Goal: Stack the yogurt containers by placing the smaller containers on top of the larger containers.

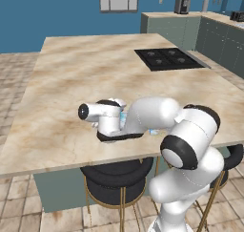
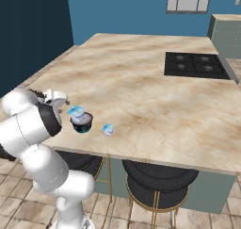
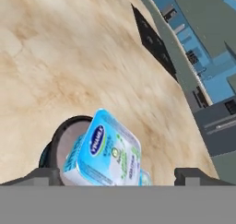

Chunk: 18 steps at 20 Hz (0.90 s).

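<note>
A: Where is the small cup (image 2: 77, 111)?

B: On top of the dark cup (image 2: 82, 123), tipped, one edge up on the rim. In the hand view the pale-blue cup (image 3: 103, 154) lies across the dark cup (image 3: 64, 140) at a slant, its label facing up.

A: And the gripper (image 3: 117, 176)?

B: Released. Its tips stand wide at five and seven o'clock of the hand view, one each side of the small cup, touching nothing that I can see.

A: Where on the counter (image 2: 141, 91) is the stack?

B: Near the front edge, at about eight o'clock in the right base view. A second small pale-blue tub (image 2: 108, 129) lies just beside it at three o'clock, apart from the dark cup. The cooktop (image 2: 197, 65) sits well away at one o'clock.
</note>
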Motion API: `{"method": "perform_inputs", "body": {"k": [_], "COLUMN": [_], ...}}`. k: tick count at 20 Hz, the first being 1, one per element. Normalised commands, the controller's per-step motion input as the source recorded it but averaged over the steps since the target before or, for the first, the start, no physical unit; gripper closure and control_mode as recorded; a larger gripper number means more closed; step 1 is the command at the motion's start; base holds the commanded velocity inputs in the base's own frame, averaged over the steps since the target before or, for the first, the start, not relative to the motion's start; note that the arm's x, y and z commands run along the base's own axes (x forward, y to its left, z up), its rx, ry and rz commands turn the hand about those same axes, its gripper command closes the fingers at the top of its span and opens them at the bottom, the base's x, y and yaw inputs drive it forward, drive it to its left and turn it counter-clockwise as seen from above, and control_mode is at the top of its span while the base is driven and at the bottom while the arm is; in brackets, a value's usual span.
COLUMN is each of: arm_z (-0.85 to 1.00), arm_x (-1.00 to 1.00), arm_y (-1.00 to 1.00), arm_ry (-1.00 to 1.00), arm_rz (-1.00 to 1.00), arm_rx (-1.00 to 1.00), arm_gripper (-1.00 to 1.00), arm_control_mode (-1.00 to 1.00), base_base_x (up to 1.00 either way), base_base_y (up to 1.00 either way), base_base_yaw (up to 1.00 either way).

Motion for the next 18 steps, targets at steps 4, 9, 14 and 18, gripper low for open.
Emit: {"method": "perform_inputs", "body": {"k": [4,9,14,18], "arm_z": [0.32,0.25,0.15,0.1], "arm_x": [-0.22,-0.23,-0.21,-0.27], "arm_y": [-0.14,-0.25,-0.41,-0.44], "arm_ry": [0.0,0.0,0.0,0.0], "arm_rz": [0.0,0.0,0.0,0.0], "arm_rx": [0.09,0.11,0.13,0.14], "arm_gripper": [-1.0,-1.0,-1.0,-1.0], "arm_control_mode": [-1.0,-1.0,-1.0,-1.0], "base_base_x": [0.0,0.0,0.0,0.0], "base_base_y": [0.0,0.0,0.0,0.0], "base_base_yaw": [0.0,0.0,0.0,0.0]}}
